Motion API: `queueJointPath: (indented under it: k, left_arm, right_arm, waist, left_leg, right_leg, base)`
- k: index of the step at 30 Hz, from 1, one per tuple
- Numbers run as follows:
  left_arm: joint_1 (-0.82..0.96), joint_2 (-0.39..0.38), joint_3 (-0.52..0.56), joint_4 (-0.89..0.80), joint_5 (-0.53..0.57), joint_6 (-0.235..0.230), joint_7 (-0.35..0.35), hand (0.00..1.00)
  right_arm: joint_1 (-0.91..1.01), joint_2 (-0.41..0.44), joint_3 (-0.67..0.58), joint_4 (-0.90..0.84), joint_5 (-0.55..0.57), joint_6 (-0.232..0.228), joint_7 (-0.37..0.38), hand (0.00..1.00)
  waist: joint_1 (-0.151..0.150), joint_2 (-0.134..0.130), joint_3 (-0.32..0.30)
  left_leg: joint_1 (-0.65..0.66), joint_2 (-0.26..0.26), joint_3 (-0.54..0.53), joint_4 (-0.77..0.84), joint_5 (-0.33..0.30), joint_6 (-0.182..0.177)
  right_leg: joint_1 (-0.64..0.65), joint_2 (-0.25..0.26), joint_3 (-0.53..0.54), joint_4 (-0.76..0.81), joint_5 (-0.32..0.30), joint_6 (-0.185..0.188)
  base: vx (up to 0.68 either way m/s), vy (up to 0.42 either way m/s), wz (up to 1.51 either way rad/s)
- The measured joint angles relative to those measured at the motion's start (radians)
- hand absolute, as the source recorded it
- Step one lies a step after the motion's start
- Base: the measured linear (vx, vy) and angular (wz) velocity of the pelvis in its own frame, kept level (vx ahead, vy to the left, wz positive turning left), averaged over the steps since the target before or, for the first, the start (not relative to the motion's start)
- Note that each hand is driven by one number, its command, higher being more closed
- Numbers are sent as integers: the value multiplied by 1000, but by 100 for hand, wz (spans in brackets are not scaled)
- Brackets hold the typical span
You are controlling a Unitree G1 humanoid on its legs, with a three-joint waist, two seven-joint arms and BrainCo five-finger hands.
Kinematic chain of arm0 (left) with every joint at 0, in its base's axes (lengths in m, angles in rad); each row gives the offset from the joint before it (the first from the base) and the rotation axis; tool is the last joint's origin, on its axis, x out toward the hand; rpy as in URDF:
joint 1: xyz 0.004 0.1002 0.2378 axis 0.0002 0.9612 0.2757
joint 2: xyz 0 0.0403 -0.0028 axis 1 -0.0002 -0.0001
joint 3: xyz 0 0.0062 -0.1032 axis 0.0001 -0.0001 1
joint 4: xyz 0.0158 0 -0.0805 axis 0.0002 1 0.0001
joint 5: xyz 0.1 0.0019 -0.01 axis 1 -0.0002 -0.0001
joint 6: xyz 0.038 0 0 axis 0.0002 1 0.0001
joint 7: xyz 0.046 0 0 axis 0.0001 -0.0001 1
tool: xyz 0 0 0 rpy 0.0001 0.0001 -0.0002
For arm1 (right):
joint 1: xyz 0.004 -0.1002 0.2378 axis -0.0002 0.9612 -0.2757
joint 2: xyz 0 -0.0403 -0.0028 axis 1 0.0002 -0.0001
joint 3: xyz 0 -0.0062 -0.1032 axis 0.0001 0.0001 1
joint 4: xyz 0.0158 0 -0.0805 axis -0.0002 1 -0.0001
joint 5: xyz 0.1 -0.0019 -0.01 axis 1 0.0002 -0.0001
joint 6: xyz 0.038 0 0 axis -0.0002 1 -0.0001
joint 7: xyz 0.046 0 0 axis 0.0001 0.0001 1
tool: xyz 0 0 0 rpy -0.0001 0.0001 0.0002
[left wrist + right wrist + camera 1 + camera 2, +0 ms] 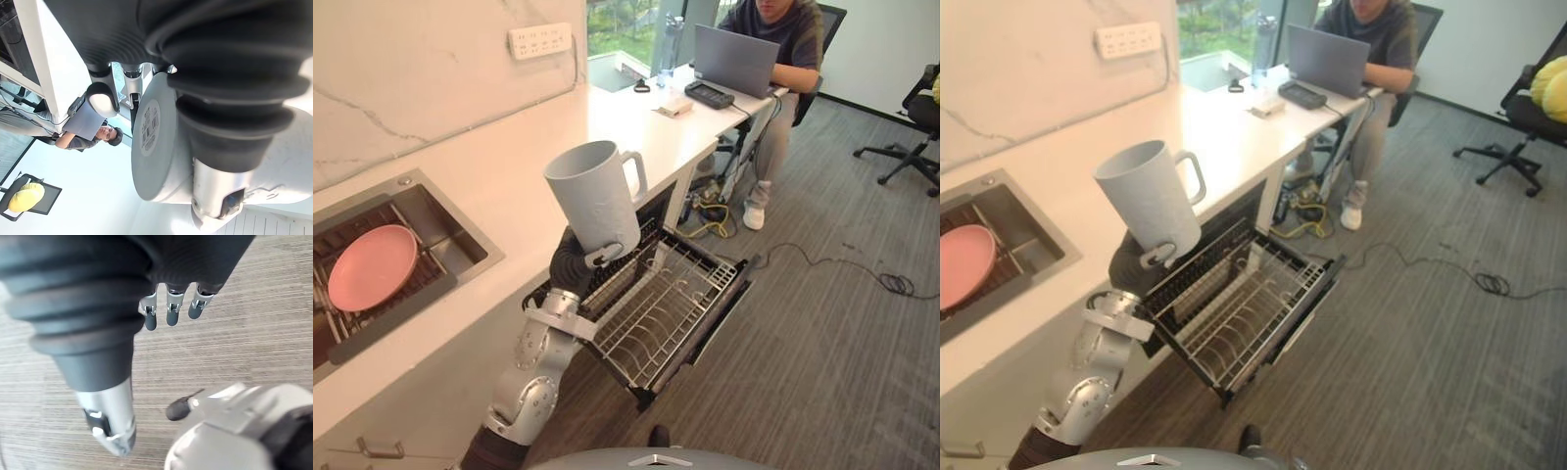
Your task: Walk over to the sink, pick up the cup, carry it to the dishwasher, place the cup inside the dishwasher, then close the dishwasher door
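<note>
**Clerk:** Item one?

**Keeper:** Grey handled cup (594, 201), smooth-walled and tall. It is in the air above the dishwasher's pulled-out wire rack (671, 299), over the end nearest the sink and clear of the wires. It is tilted, mouth up.

**Clerk:** Held by?

**Keeper:** The left hand (570, 266), fingers and thumb curled round the cup's lowest part, close to the base. The right hand (169, 316) hangs with fingers straight and loose over the grey carpet floor (244, 357), holding nothing.

**Clerk:** Other entries?

**Keeper:** A steel sink (460, 240) containing a round pink plate (372, 266), set in the white table (538, 127) to the left of the rack. A seated person (783, 29) at a laptop (734, 59), far past the rack's other end.

**Clerk:** Hazards?

**Keeper:** Three, all by estimate.
- The grip sits low on a tall, smooth cup, so turning the wrist to lower it could let the cup pivot or slip.
- The rack's upright wires could snag the rim or handle and leave the cup leaning.
- A cup standing proud of the rack may foul the table's edge when the dishwasher is shut.

**Clerk:** Differences between views?

**Keeper:** The eye views give the whole cup and the rack below it. The left wrist view gives the cup's underside with a printed label (150, 125), and the thumb pressed across the wall. The right wrist view gives the idle hand.
</note>
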Motion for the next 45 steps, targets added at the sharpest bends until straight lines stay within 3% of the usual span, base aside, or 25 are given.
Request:
queueJointPath:
  k: [5,7,8,10,12,13,15,18,20,22,25,27,31,35,45]
  left_arm:
    - [7,-1,90,1,34,-15,-7,100]
    - [8,3,130,6,52,-39,-9,100]
    - [8,4,178,8,60,-73,-11,100]
    - [9,3,230,-3,61,-96,-15,100]
    - [17,3,278,-44,69,-102,-22,100]
    - [18,3,277,-47,88,-106,-21,100]
    - [13,6,203,-28,191,-121,26,100]
    - [-27,3,56,70,328,-116,122,100]
    - [-38,-14,26,101,380,-114,153,100]
    - [-39,-37,40,107,414,-118,191,100]
    - [-40,-32,109,140,423,-137,219,100]
    - [-54,-32,125,170,471,-140,257,100]
    - [-88,-33,85,197,566,-139,309,100]
    - [-114,-38,39,221,635,-134,371,100]
    - [-121,-64,-19,287,731,-118,466,100]
  right_arm:
    - [0,10,0,-379,-40,-68,-189,0]
    - [-34,10,-27,-450,-95,-118,-233,0]
    - [-42,14,-73,-567,-119,-197,-225,0]
    - [-28,9,-117,-772,-117,-220,-162,0]
    - [-20,-21,-163,-1054,-114,-244,-6,0]
    - [-22,-32,-162,-1105,-112,-251,22,0]
    - [-52,-42,-40,-1221,-95,-296,87,0]
    - [-107,22,211,-1252,-101,-320,86,0]
    - [-123,62,306,-1251,-114,-320,83,0]
    - [-125,84,334,-1251,-118,-338,109,0]
    - [-125,77,297,-1264,-59,-402,250,0]
    - [-125,66,305,-1339,-1,-403,323,0]
    - [-126,64,377,-1390,0,-386,345,0]
    - [-136,63,454,-1399,-40,-331,282,0]
    - [-141,56,574,-1400,-41,-265,157,0]
  waist:
    - [1,-4,-5]
    - [2,-9,-8]
    - [1,-7,-8]
    - [-5,-4,-9]
    - [-15,-10,-9]
    - [-17,-13,-9]
    - [-31,-27,-10]
    - [-39,-30,-8]
    - [-39,-24,-3]
    - [-27,-17,-1]
    - [-39,-16,0]
    - [-43,-18,1]
    - [-48,-24,6]
    - [-59,-23,7]
    - [-63,-18,9]
  left_leg:
    - [-12,-5,-12,-1,-2,7]
    - [-13,-5,-16,-4,4,7]
    - [-12,-6,-17,-4,7,6]
    - [-12,-6,-17,-6,8,6]
    - [-12,-6,-18,-7,9,6]
    - [-12,-7,-18,-7,9,6]
    - [-14,-7,-18,-6,9,7]
    - [-15,-10,-16,-5,12,9]
    - [-18,-12,-13,-5,14,10]
    - [-17,-16,-8,-5,20,12]
    - [-13,-17,4,-7,21,12]
    - [-13,-19,21,-7,21,12]
    - [-12,-19,40,-6,20,12]
    - [-8,-18,55,-6,19,12]
    - [1,-13,75,-5,22,7]
  right_leg:
    - [-3,-6,-3,0,2,3]
    - [-3,-6,-9,0,2,3]
    - [-3,-7,-13,0,3,3]
    - [-2,-7,-16,0,3,3]
    - [-2,-7,-16,0,3,3]
    - [-2,-8,-16,-1,3,3]
    - [-3,-8,-17,-7,6,0]
    - [-7,-8,-16,-7,11,-3]
    - [-12,-7,-12,-7,14,-4]
    - [-23,-7,2,-7,19,-4]
    - [-25,-5,10,-7,21,-5]
    - [-37,-5,31,-7,29,-6]
    - [-38,-2,41,-7,34,-9]
    - [-41,0,54,-7,32,-15]
    - [-54,12,72,-7,36,-21]
  base:
    - [-10,7,6]
    - [17,-6,9]
    - [19,-3,5]
    - [9,0,2]
    - [0,0,0]
    - [0,0,0]
    - [-51,-13,-3]
    - [-55,-25,-5]
    - [-23,-17,-4]
    - [19,5,-6]
    - [7,6,-12]
    - [-20,8,-24]
    - [-48,-11,-15]
    - [-37,-17,-11]
    - [6,-8,-6]
